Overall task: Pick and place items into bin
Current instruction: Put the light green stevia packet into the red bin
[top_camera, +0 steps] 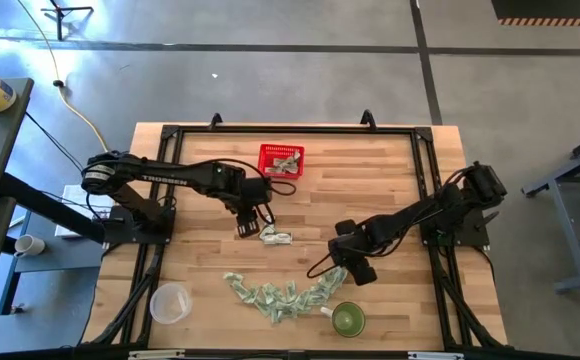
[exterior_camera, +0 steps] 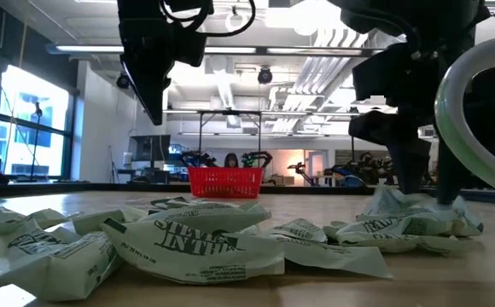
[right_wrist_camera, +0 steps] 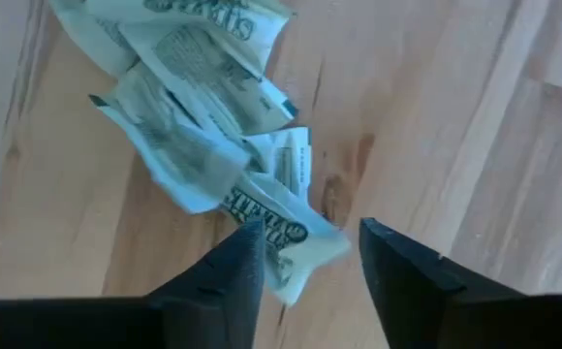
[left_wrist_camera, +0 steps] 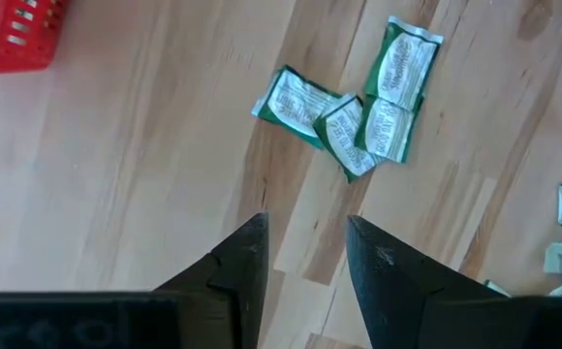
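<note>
Several small green-and-white packets lie in a loose row near the table's near edge, and the low view shows them close up. Four more lie apart at mid-table; the left wrist view also has these four. The red basket stands toward the far edge with a few packets inside. My left gripper hovers open just left of the four packets. My right gripper is open and low at the row's right end, with a packet corner between its fingers. My right gripper comes down from above at the right end of the row. One packet's corner lies on the table between the two open fingers. I cannot tell whether the fingers touch it.
A green cup stands at the near edge right of the row, close to my right gripper. A clear plastic cup stands near the near-left corner. A dark frame borders the table. Bare wood lies between the basket and the packets.
</note>
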Robot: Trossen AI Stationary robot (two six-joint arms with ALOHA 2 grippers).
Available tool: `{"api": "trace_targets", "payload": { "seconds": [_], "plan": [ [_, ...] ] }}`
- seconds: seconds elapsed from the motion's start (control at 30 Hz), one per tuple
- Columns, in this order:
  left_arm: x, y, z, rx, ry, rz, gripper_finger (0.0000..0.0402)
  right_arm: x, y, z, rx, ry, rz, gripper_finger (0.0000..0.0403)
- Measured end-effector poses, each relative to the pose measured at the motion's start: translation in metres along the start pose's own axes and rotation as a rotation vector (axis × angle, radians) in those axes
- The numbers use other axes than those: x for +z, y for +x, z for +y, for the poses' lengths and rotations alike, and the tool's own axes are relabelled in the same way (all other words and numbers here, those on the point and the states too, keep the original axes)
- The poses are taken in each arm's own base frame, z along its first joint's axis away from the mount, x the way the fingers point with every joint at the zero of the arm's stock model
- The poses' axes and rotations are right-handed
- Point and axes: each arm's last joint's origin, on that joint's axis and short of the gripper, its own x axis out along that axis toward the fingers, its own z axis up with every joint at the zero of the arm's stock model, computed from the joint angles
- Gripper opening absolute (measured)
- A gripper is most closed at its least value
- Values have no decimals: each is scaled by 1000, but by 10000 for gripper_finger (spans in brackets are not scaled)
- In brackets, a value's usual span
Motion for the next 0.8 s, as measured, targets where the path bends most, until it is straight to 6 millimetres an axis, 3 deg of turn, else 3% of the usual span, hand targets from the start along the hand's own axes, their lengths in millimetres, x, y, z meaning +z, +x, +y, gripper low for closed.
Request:
{"api": "trace_targets", "payload": {
  "seconds": [0.27,0.53,0.67,0.8],
  "plan": [
    [0,0,0,0,-1,-3,172,-2,0,2,81,-15,23,84],
    [3,0,0,-1,-2,-29,172,-4,0,1,66,-14,47,56],
    [3,0,0,17,-3,-34,172,-7,0,0,42,0,69,10],
    [3,0,1,21,-4,-36,172,-8,-1,-4,23,63,81,8]
  ]
}}
